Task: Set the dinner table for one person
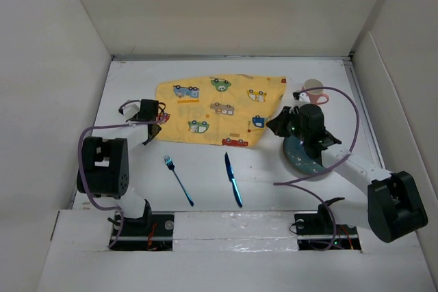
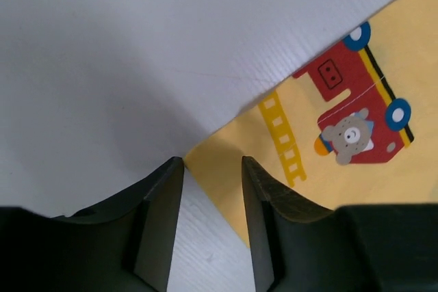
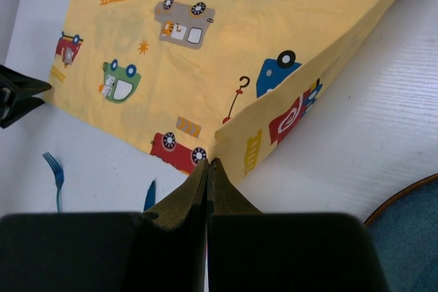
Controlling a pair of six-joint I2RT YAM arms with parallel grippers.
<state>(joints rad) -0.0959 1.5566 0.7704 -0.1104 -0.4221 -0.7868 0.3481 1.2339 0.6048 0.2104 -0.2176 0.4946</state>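
The right claw [image 3: 207,163] is shut tight. Its two dark fingers pinch the nearest corner of the yellow car-printed placemat [image 3: 205,52], where the cloth is doubled over. From the pinch the fold rises and runs off to the claw's upper right, with more of the print showing on its side.

Just left of the fingers the tip of a blue knife [image 3: 149,196] peeks out. Farther left lies a blue fork [image 3: 53,167], and both rest on the white tabletop [image 3: 383,121]. To the claw's lower right the rim of a teal plate [image 3: 410,220] curves in, near the cloth but apart from it.

The left claw [image 2: 211,163] stands partly open at the opposite corner of the placemat. Its fingers are spread and the cloth's tip lies between them, flat on the tabletop and not gripped. The tip sits very close to the left finger, though whether it touches cannot be told. Beyond this claw, up and to the right, the cloth shows a printed red fire engine with a bear and a yellow ladder.

From above, the tabletop spreads under everything — arms, cloth and cutlery alike — and reaches plain white walls on three sides. Past the right claw, just off the placemat's far right corner, a pink mug [image 1: 313,90] stands upright.
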